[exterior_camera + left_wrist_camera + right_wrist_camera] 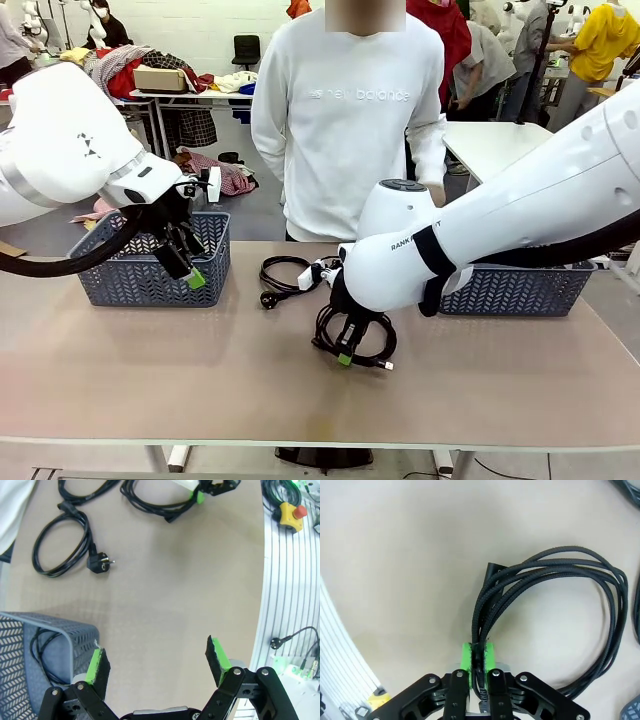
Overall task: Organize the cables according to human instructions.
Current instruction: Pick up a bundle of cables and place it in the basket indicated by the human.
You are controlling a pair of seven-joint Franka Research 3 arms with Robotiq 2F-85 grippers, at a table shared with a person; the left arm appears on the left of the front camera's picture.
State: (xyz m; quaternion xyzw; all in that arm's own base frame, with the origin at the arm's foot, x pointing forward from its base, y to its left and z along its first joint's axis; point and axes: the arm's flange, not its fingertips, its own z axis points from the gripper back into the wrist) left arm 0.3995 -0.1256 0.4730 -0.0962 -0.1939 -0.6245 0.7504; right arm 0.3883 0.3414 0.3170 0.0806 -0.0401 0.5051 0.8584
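Right gripper (478, 655) clamped on coiled cable (555, 560), middle of table (200, 390). Left gripper (156, 652) hangs wide open beside grey basket (55, 624), left end.

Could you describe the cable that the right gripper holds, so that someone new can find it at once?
On the table, look near the middle, where the right gripper points down in front of the person. The cable is the black braided coil under it. Unlike the coil with a round plug lying free beyond it, this one is pinched between the shut jaws.
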